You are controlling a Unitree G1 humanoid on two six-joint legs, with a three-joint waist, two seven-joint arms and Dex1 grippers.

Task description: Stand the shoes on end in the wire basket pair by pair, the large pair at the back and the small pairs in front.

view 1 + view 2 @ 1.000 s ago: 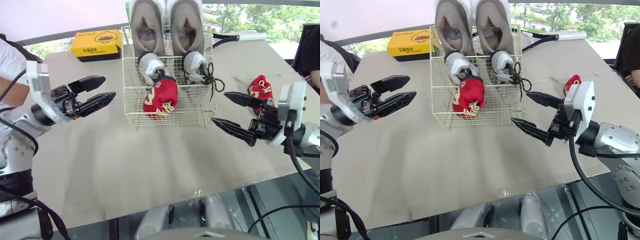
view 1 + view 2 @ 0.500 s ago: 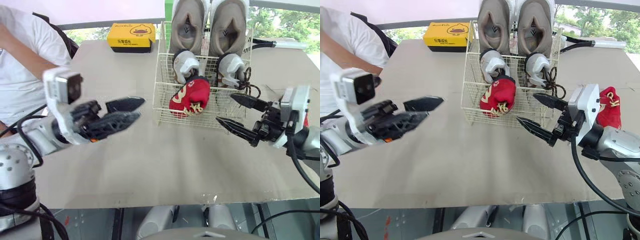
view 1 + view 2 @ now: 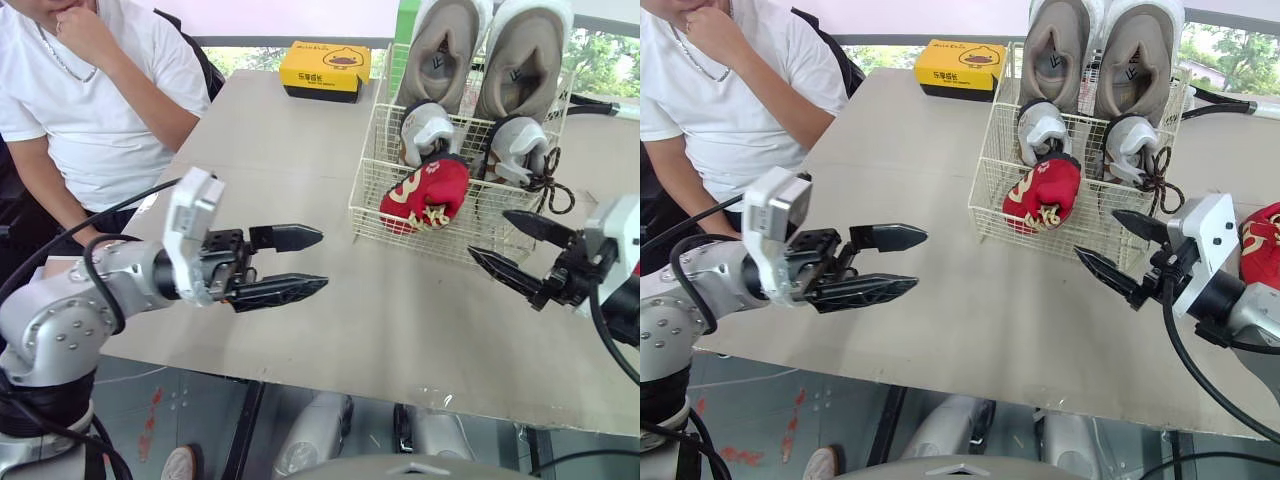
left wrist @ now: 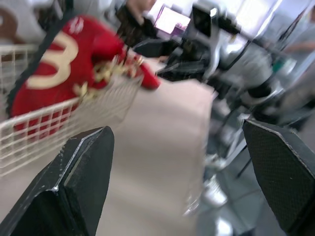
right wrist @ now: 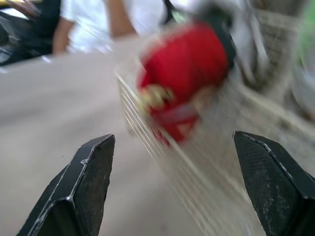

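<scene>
Soft daylight comes in through the windows (image 3: 1240,50) behind the wire basket (image 3: 368,190), bright enough to wash out the greenery there. It lies evenly over the tan table (image 3: 280,150), leaving only faint, soft-edged shadows. Seen from the left wrist, the red shoe (image 4: 49,83) and the room beyond are smeared and out of focus, while the black fingers (image 4: 78,187) of the left gripper (image 4: 175,127) are crisp; the right wrist view blurs shoe and basket wires more heavily.
</scene>
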